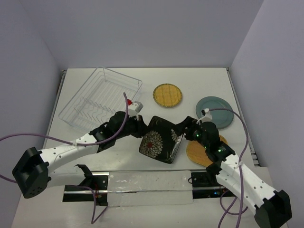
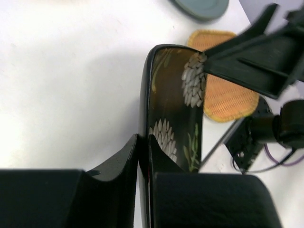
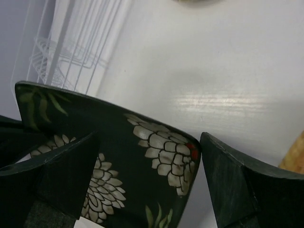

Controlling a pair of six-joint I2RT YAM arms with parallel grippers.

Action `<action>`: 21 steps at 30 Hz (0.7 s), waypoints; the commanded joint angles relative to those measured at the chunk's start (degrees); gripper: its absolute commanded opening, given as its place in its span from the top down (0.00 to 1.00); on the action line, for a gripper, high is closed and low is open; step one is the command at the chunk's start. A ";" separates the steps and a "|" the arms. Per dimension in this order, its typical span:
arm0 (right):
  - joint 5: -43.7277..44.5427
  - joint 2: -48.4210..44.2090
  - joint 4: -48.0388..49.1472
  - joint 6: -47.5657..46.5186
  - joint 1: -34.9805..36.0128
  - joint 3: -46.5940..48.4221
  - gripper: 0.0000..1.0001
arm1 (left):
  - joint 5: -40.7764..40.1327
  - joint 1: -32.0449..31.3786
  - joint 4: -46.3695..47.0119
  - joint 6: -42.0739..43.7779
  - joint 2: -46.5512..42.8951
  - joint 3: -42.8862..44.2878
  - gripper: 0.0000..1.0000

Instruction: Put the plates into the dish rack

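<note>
Left fingers (image 2: 114,166) pinch the rim of the black square plate (image 1: 159,140), one on each face. Right fingers (image 3: 237,190) stand spread wide around its opposite corner, gripping nothing. I see the plate tilted between the two arms, just short of the dish rack (image 1: 102,95). I judge it stiff, glossy, probably slippery and breakable, so a deep hold on the rim suits it. Whether its lower edge touches the worktop (image 1: 199,80) I cannot tell, and the left fingers hide their own reach.
</note>
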 commanded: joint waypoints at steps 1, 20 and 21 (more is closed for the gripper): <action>3.89 -5.90 -6.67 -4.47 0.16 4.88 0.07 | -4.64 0.07 3.10 1.09 -0.10 10.09 1.00; 27.09 -12.12 -16.58 -13.92 0.16 19.70 0.00 | -20.13 12.90 -17.41 26.95 12.03 50.17 1.00; 28.26 -11.45 -17.02 -14.38 0.16 20.74 0.00 | -20.07 13.85 -19.77 29.70 12.90 53.74 1.00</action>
